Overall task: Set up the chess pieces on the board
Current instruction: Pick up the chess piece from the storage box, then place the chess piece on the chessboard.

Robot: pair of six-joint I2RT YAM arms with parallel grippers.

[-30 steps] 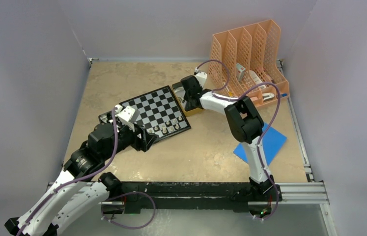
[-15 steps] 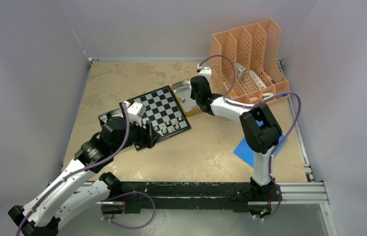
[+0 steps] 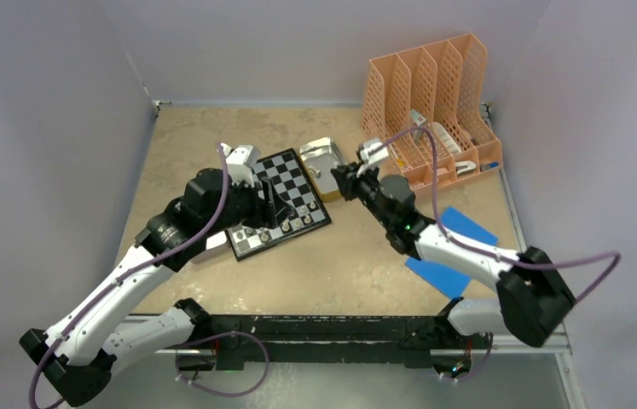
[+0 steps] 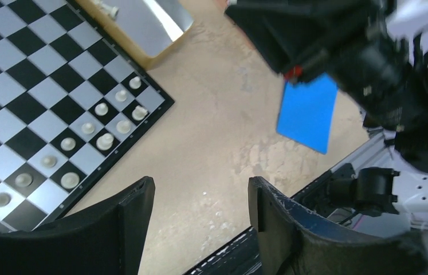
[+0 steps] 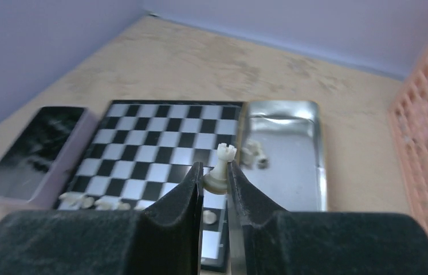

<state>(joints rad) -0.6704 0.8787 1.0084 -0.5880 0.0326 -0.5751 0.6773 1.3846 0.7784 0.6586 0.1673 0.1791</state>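
Beige tabletop (image 3: 195, 136) below: my right gripper (image 5: 215, 189) has lifted off the metal tray (image 5: 297, 172), clamped on a pale chessman (image 5: 221, 167) bound for the board (image 5: 154, 134); left gripper (image 4: 200, 192) has swung over it, jaws apart, empty

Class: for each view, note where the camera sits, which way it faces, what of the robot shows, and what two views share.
Top external: above and behind the robot, looking down on the table and board; left arm and right arm show.
Left wrist: on the left arm, looking down past the open left gripper at the board and a blue sheet.
Right wrist: on the right arm, looking across the board; the right gripper pinches a pale chess piece.
Shared: both wrist views show the board and metal tray.
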